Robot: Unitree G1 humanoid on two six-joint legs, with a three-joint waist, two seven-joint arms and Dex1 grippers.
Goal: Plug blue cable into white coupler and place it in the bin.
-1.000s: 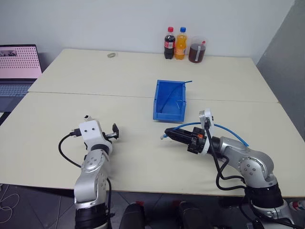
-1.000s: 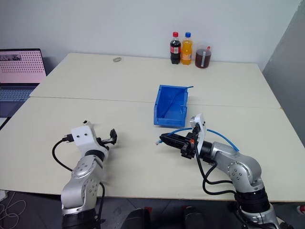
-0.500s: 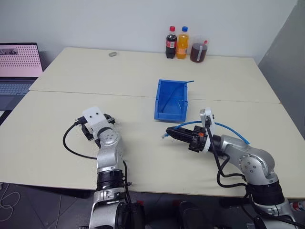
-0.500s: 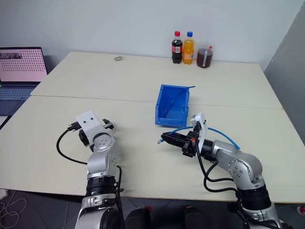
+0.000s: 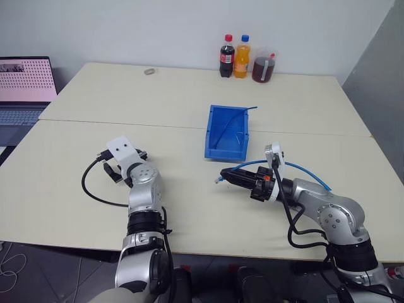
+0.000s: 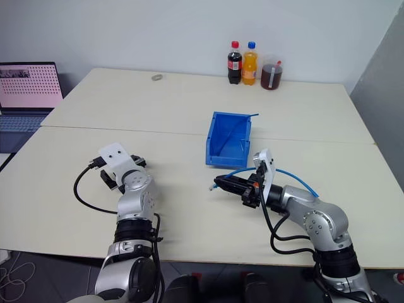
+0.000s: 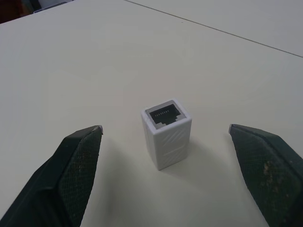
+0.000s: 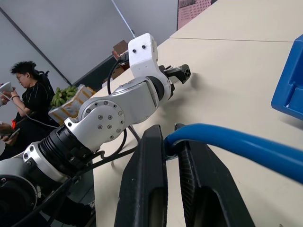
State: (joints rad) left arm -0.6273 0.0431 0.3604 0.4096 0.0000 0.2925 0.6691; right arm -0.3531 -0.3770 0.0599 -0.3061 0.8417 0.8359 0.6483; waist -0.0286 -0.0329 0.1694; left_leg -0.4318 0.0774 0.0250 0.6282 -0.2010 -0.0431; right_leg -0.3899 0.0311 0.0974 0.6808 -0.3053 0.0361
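The left claw [image 7: 165, 142] stands wide open on either side of the coupler [image 7: 166, 132], which sits upright on the counter [image 5: 189, 95], socket up, touching neither finger. The right claw [image 8: 170, 156] is clamped on the cable [image 5: 297, 170], held above the counter. Farther back sits the bin [image 5: 226, 131].

No text, brand or number is readable. The two bottles [image 5: 231, 57] have labels and the laptop screen [image 5: 24, 81] shows a dot pattern, but all are too small to read.
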